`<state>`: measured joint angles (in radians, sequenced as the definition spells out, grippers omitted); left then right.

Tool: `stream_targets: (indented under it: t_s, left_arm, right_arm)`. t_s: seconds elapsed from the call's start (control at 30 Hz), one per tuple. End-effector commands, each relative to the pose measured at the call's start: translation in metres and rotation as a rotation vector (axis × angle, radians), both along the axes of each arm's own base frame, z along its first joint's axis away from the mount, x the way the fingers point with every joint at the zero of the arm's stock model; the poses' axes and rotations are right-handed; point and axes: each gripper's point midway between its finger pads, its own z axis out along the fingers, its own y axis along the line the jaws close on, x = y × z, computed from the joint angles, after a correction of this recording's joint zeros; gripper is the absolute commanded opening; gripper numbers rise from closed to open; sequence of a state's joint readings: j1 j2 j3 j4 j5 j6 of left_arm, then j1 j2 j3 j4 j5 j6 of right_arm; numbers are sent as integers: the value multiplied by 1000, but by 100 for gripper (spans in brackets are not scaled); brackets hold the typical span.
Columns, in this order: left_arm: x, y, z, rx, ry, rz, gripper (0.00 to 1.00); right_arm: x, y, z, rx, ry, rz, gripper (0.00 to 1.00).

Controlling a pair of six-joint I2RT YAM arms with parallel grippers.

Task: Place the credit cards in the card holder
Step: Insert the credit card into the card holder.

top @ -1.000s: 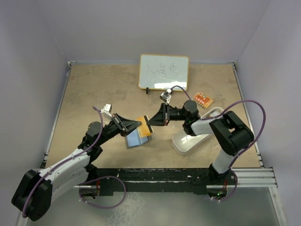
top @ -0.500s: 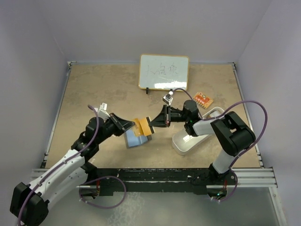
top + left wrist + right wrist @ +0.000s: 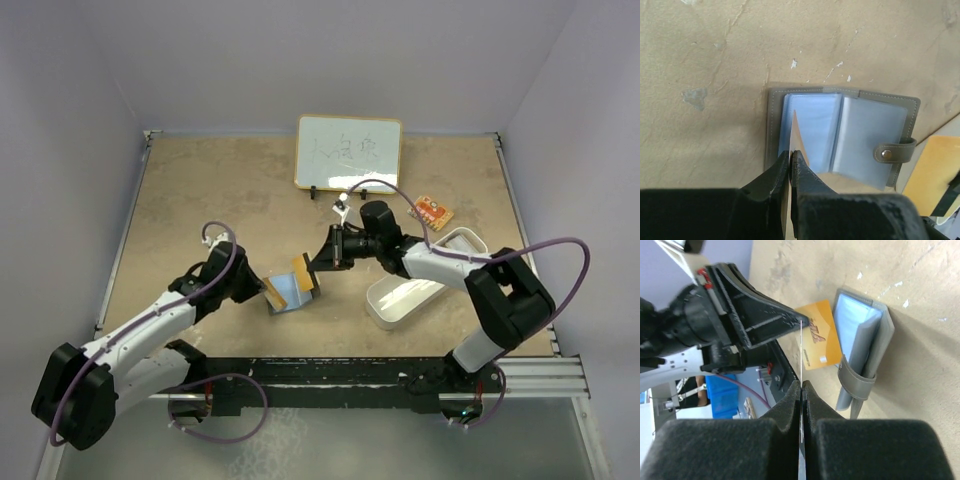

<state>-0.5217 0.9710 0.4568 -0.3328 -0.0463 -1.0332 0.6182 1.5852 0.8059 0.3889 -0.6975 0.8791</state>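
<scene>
Card holder is lying open on scuffed tan table, 6 o'clock of whiteboard; left gripper, right gripper each clamping a credit card.

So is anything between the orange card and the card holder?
Nothing separate: the orange card is in the air above the open card holder; only the holder's own snap strap juts out there.
</scene>
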Motion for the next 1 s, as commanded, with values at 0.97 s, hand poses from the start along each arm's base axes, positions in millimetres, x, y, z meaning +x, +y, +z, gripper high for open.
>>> stream_targets:
  t_s: [0.97]
  left_arm:
    - [9, 33, -4, 202, 44, 63, 0]
  right_arm:
    - [-5, 9, -96, -277, 162, 69, 0]
